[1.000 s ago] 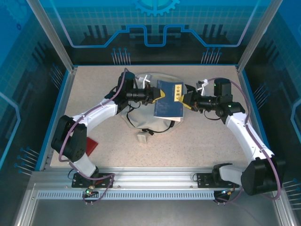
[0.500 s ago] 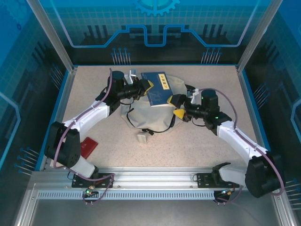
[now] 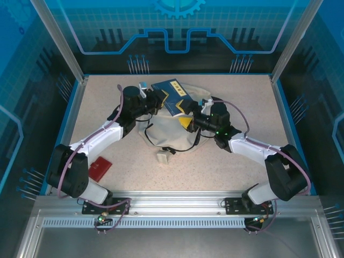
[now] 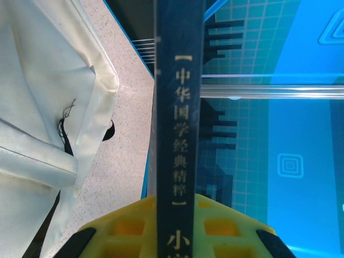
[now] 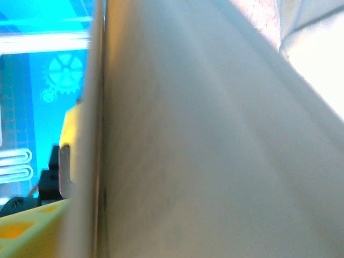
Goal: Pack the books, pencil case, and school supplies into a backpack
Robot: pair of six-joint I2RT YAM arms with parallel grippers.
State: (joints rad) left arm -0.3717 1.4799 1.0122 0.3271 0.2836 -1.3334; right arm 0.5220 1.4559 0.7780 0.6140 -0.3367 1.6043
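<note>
**Navy book gripped over the far part of the backpack**

In the overhead view, the cream-white backpack is seen lying at the middle of the table, with black zip lines across its fabric and a small beige tag at its near edge. The navy book is shown tilted over the far part of the backpack, where it is clamped by the left pincer. In the left wrist view, the book's spine, printed with gold characters, is seen edge-on, pinched between the yellow fingers, with the backpack's pale fabric to the left. The right pincer is placed just beside the near right corner of the book, above the backpack. Its wrist view is taken up by a blurred pale surface, with one yellow finger visible at the lower left; this pincer is wide open. A flat red item lies on the table beside the left arm, well apart from the backpack.
</note>
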